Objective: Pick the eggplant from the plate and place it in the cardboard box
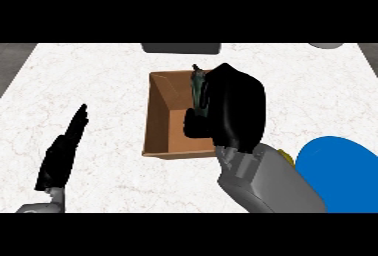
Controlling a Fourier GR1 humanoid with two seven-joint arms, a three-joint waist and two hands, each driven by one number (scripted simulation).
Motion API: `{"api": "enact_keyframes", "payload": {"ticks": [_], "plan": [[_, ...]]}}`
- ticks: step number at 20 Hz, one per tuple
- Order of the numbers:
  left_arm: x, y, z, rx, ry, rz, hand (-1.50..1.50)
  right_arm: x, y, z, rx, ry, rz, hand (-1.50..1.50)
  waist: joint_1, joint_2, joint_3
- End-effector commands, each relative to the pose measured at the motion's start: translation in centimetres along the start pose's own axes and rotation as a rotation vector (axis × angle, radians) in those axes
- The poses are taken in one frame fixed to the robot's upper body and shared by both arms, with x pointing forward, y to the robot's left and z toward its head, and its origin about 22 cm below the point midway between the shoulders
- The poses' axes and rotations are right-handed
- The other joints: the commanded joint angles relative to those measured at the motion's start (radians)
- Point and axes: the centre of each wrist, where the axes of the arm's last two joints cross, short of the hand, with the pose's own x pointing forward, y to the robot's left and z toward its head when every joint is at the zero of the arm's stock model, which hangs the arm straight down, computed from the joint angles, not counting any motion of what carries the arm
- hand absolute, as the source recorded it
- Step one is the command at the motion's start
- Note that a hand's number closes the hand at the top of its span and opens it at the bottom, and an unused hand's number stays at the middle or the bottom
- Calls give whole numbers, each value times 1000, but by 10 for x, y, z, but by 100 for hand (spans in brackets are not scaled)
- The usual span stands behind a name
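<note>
Eggplant (198,85) — showing as a dark greenish sliver with a stem tip, sitting over the cardboard box (164,120), pressed against the right hand (235,107) that is curling around it. Most of it is being hidden by the hand's back, so whether it is touching the box floor cannot be told.

Handling, as a judgement: likely smooth-skinned and a little slippery, light to moderate in weight, stiff enough not to sag; best taken around the thick middle, not the stem.

Right hand is hanging palm-down over the box's right half, fingers and thumb wrapping the eggplant, grey forearm coming in from the lower right. Left hand (63,150) is resting at the lower left, well apart from the box — fingers straight, holding nothing.

Blue plate (339,170) is lying at the right edge, just beside the right forearm. White counter (88,80) is bearing all of it.
</note>
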Motion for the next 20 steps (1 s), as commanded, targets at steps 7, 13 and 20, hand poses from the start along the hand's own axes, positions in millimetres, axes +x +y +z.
{"api": "enact_keyframes", "payload": {"ticks": [7, 13, 20], "plan": [[10, 1, -8, -7, -17, -5, 0, -3, 45, -56, 79, 301, -103, -150, 13, 3, 1], [-4, -11, -3, 5, -4, -6, 0, -16, 83, -52, 54, 248, -165, -150, -4, 0, 1], [3, -2, 0, 33, 7, 4, 0, -32, 63, -67, -239, 242, -443, -150, -21, -5, 2]]}}
